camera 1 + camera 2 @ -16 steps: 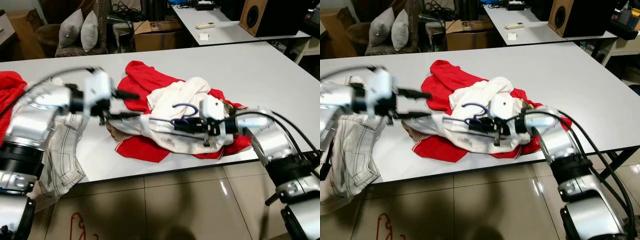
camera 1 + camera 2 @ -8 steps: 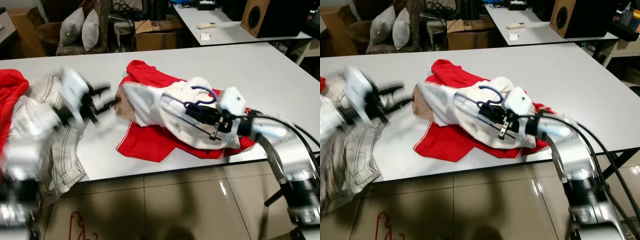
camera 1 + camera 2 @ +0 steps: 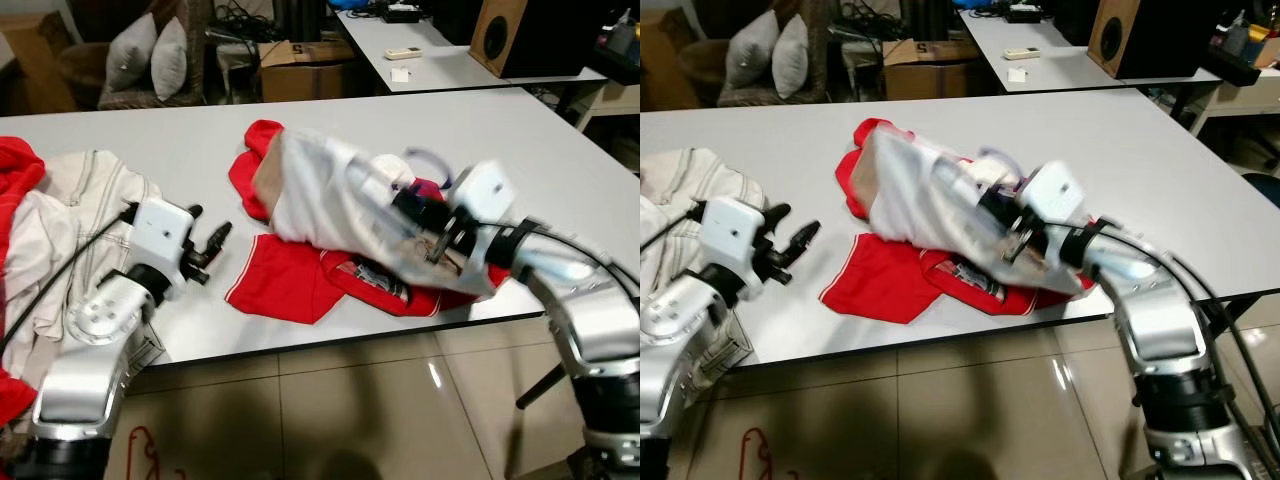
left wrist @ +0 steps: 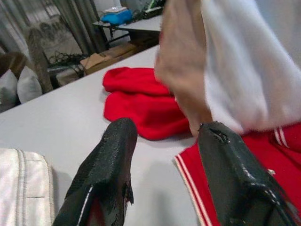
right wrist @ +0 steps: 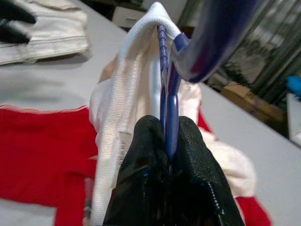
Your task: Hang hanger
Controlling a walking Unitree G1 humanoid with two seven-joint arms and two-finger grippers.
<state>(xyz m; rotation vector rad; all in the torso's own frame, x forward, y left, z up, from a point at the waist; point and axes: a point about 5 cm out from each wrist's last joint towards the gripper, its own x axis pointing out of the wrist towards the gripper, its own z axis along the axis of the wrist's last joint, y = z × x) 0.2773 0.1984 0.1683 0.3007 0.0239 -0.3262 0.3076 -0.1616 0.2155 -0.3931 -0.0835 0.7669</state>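
Right hand: clamped on purple hanger, white garment draped on it, raised above red clothing on counter. Left hand: open, empty, low beside. Advice: keep grip firm, hook upright, hem lifted clear.

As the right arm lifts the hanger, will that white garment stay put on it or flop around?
The white garment looks soft and floppy: it drapes and bunches below the blue hanger, so it will probably sway. The right gripper pinches only the thin hanger, so the load may swing about that point. The collar sits around the hook, so it will likely stay on.
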